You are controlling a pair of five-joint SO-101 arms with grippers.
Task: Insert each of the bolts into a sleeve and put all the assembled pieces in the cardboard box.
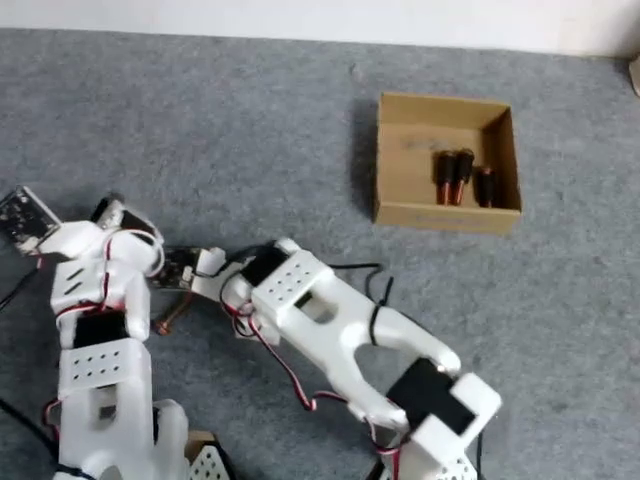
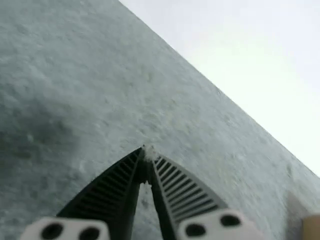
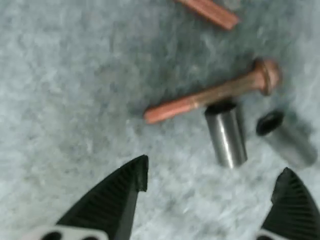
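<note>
On the grey worktop [image 3: 65,75], just ahead of the spread right fingers [image 3: 122,197]: copper bolt [image 3: 210,97] lying just beside a steel sleeve [image 3: 226,132]. Likely stiff, light, prone to rolling; best pinched mid-shank. Left fingers [image 2: 120,185] pressed together, empty.

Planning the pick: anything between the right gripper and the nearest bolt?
Nothing covers the bolt. One sleeve lies close beside its shank, on the side toward the right gripper; open jaws may catch it.
</note>
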